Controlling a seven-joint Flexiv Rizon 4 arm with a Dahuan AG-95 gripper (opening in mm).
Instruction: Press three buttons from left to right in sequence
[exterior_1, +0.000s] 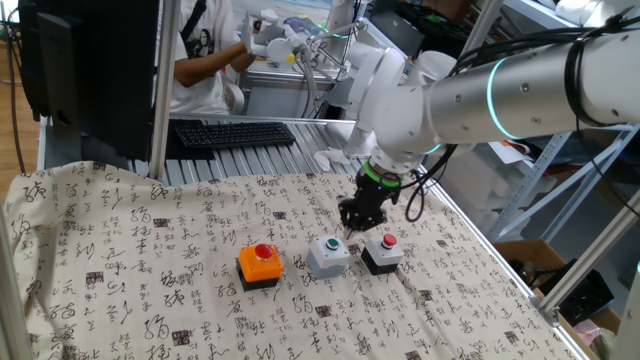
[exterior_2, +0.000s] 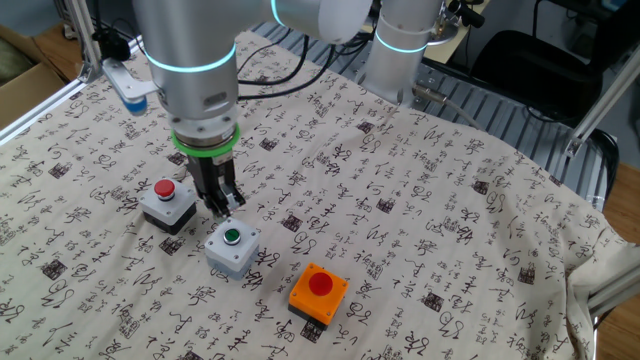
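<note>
Cluttered workshop behind: metal shelving, a black keyboard (exterior_1: 235, 132) on a slatted metal surface, and a person in a white shirt (exterior_1: 205, 55) at the far side. In front, a worktop (exterior_1: 110, 260) draped with a cream cloth printed all over with dark calligraphy characters, wrinkled toward the edges.

Three push-button boxes in a short row near the middle of the cloth. As seen in the one fixed view, from left to right: an orange box with red button (exterior_1: 260, 265), a light grey box with green button (exterior_1: 329, 255), a black box with small red button (exterior_1: 381, 252). Grey and black boxes just beside each other; orange box a little apart from the grey one. Same row in the other fixed view, order mirrored: black box at left (exterior_2: 168, 204), grey in the middle (exterior_2: 232, 249), orange at right and nearest the camera (exterior_2: 319, 294).

White arm with a glowing cyan ring, reaching down over the row. Gripper (exterior_2: 219, 205) pointing straight down, black fingers drawn together with no gap between the tips, holding nothing. Tips just behind the grey box, between it and the black box, close above the green button's far edge. Contact with the button not clear from either view.
</note>
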